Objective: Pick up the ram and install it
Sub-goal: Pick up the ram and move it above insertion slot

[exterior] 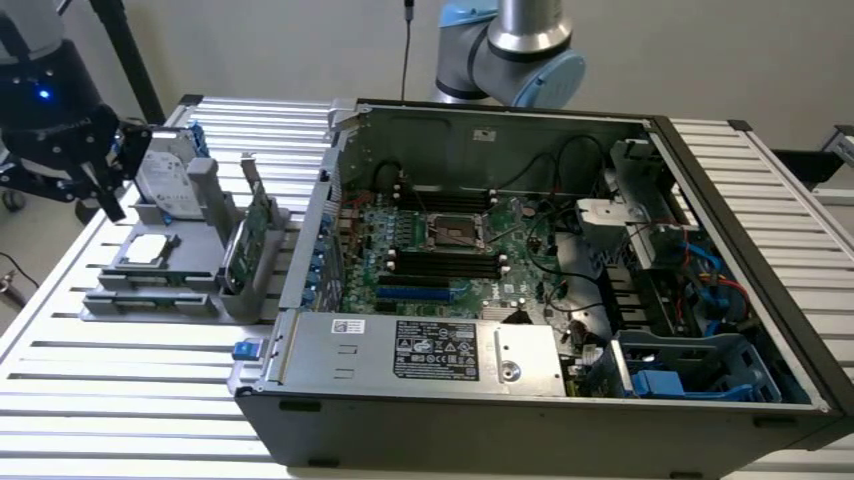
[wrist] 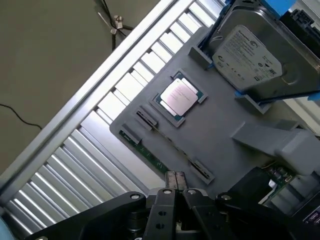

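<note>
Where it stands on edge in a slot of the gray tray point(wrist: 225, 120), the ram point(wrist: 144, 151) is seen as a long, thin green strip, near the tray's edge and just beside the processor chip point(wrist: 177, 97). Two such strips are counted in the wrist view. One square silver processor chip and one silver hard drive point(wrist: 245, 55) in a blue frame are held by the same tray. One further green board point(exterior: 251, 245) is noted upright in a gray holder at the tray's case-side end. The gripper point(wrist: 175, 178) is poised over the tray with its fingers pressed together and nothing pinched between them. One open computer case point(exterior: 400, 440) with a green motherboard point(exterior: 494, 240) is set on the exterior view's right of the tray. Both are carried by a table point(exterior: 120, 400) of silver slats. A pale wall point(exterior: 267, 50) and a dull floor point(wrist: 45, 65) are recorded beyond.
</note>
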Robot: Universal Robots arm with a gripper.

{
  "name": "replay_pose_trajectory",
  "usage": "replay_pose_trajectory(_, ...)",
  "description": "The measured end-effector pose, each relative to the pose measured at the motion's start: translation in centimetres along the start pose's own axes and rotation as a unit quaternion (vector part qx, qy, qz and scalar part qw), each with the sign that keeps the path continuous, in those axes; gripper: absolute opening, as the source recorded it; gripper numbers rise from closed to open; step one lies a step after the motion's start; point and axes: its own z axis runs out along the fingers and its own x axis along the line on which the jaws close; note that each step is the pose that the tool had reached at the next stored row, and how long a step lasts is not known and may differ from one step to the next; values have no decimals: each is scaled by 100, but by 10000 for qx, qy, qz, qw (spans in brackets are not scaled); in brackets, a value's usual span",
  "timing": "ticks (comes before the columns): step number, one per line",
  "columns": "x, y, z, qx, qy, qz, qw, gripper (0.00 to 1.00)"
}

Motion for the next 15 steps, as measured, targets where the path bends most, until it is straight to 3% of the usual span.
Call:
replay_pose_trajectory(3,-1,0,16,5,8,-267,9996,11)
replay_pose_trajectory(7,-1,-1,38,11,18,-634,9980,11)
replay_pose_trajectory(11,-1,-1,61,18,27,-996,9950,11)
replay_pose_trajectory(15,-2,-2,82,24,37,-1358,9907,11)
